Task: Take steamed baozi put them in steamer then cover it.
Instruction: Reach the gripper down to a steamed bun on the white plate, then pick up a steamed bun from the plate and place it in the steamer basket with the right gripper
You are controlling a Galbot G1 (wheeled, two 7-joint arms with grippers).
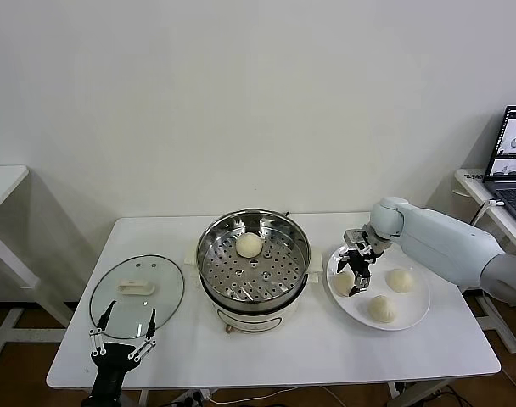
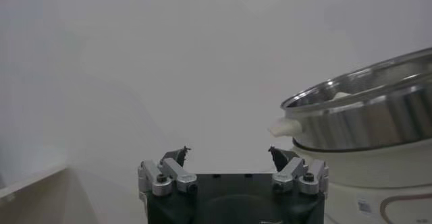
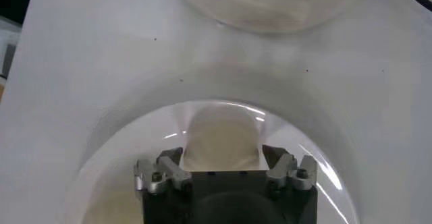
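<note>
The steel steamer (image 1: 209,246) stands mid-table on its cream base with one baozi (image 1: 249,245) on the perforated floor. Three baozi lie on the white plate (image 1: 416,311) to its right: one (image 1: 401,280), one (image 1: 381,309), and the one nearest the steamer (image 1: 344,283). My right gripper (image 1: 355,270) is down on that nearest bun, fingers open on both sides. The right wrist view shows the bun (image 3: 223,134) between the open fingers of my gripper (image 3: 223,152), still resting on the plate (image 3: 128,144). My left gripper (image 1: 122,335) is open and empty at the table's front left; it is also in the left wrist view (image 2: 228,152).
The clear glass lid (image 1: 137,288) with a cream handle lies flat left of the steamer, just beyond the left gripper. The left wrist view shows the steamer's side (image 2: 378,110). A laptop (image 1: 513,161) sits on a side table at the far right.
</note>
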